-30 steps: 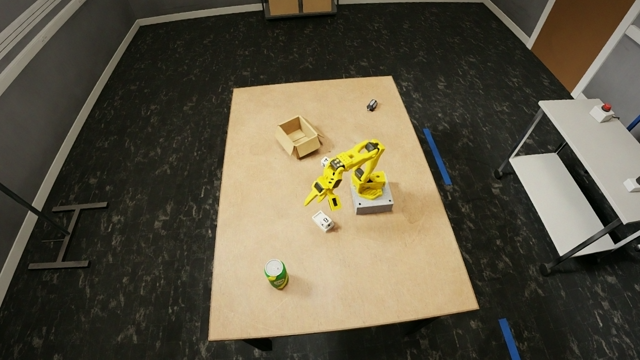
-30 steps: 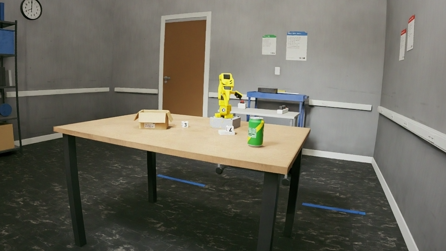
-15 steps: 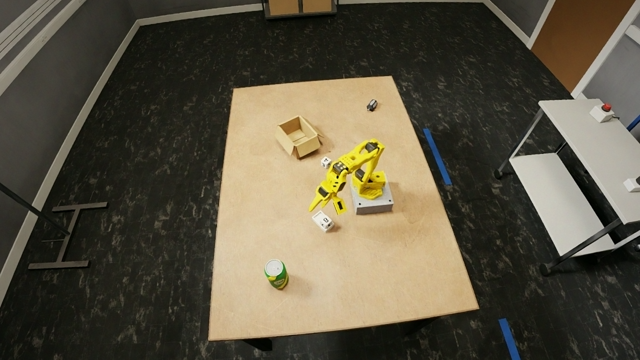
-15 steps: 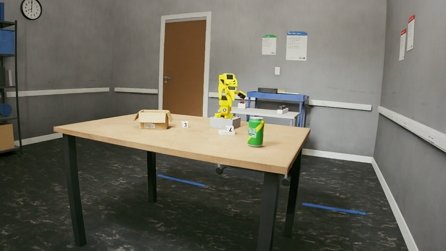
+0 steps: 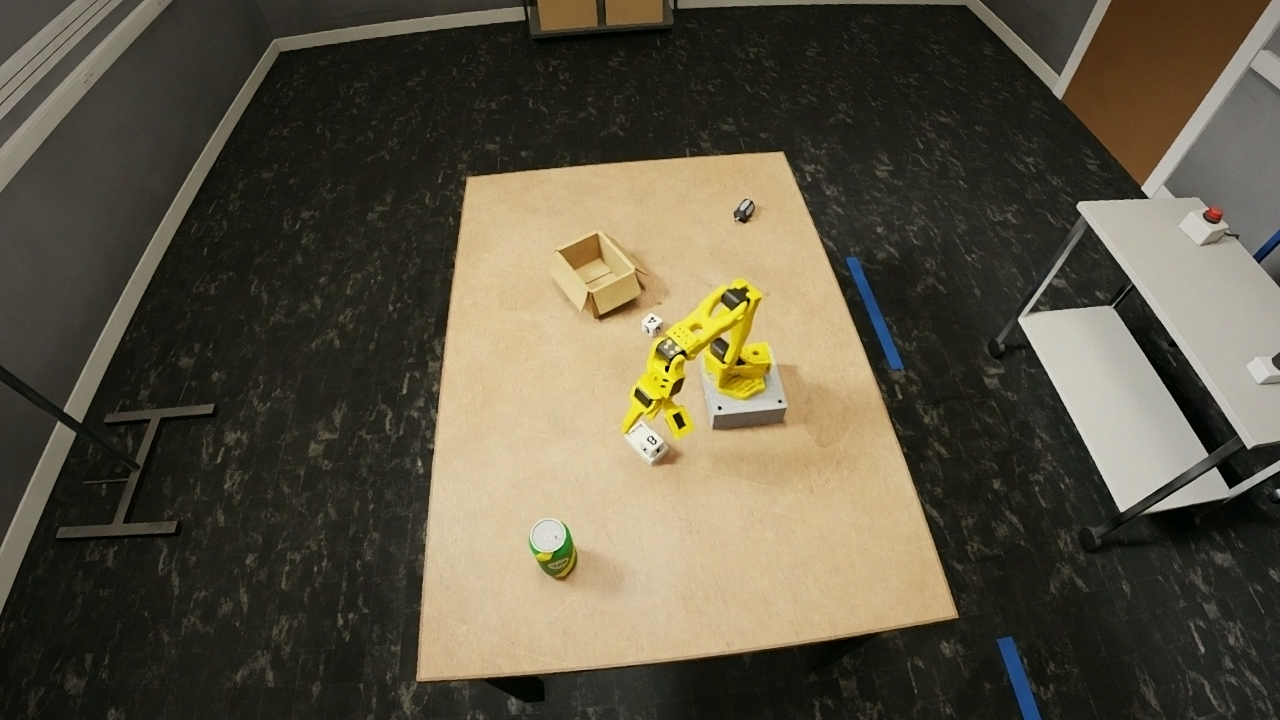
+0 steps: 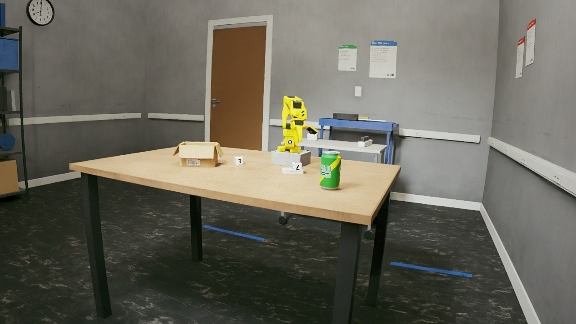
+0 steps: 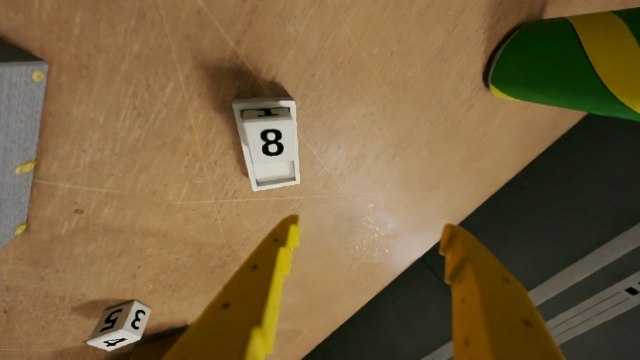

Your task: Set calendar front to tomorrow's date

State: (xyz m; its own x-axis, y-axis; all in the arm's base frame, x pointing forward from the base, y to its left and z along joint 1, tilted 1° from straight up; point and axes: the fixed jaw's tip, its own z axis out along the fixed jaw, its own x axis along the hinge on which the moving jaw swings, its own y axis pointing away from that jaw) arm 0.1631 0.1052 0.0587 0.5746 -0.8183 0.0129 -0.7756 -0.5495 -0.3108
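My gripper [image 5: 657, 429] [image 7: 371, 222] is open and empty, above the table near the tray. The white tray [image 5: 636, 436] [image 6: 287, 171] [image 7: 275, 172] lies on the table, and its end towards the loose cube is bare. One white cube [image 5: 652, 442] [image 6: 297, 165] [image 7: 272, 142] sits in the tray's other end, with an 8 on top; a 1 shows on its end side in the wrist view, and an upside-down 7 faces the exterior view. The other white cube [image 5: 651, 325] [image 6: 238, 160] [image 7: 120, 325] lies loose on the table, showing 5, 3 and 4. The tray's month side and the front digit are hidden.
An open cardboard box [image 5: 614, 293] [image 6: 197, 153] stands beyond the loose cube. A green and yellow can [image 5: 555, 553] [image 6: 330, 172] [image 7: 555, 70] stands past the tray's cube end. The grey base block [image 5: 750, 412] [image 6: 277, 158] [image 7: 20, 130] is beside the tray. A small dark object [image 5: 743, 210] lies far off.
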